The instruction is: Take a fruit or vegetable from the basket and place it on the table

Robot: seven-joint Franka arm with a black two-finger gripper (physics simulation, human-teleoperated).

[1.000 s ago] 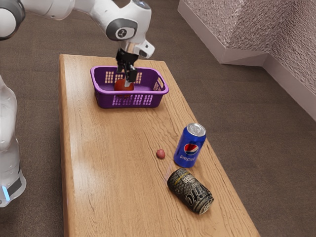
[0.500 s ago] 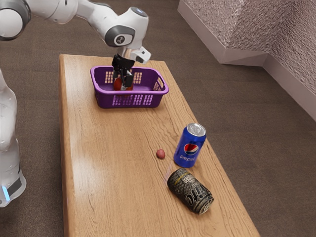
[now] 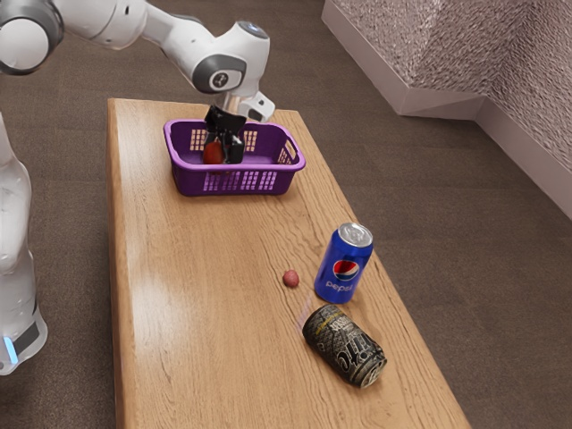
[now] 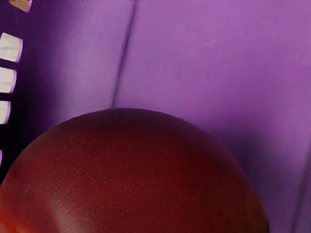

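Wooden surface (image 3: 206, 304) here, brown floor (image 3: 429, 206) around. From the exterior view's left: purple basket (image 3: 235, 168), speckled red fruit (image 3: 213, 154) inside, my end effector (image 3: 231, 154) right at it; apart or clamped, I can't tell. Then a small reddish ball (image 3: 290, 279), a tipped black can (image 3: 343, 346), an upright Pepsi can (image 3: 343, 264).

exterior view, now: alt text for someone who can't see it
A robot arm holds its hand down inside a purple basket, at a red fruit. Nearer the viewer on the wooden table are a small reddish ball, an upright Pepsi can and a dark can on its side.
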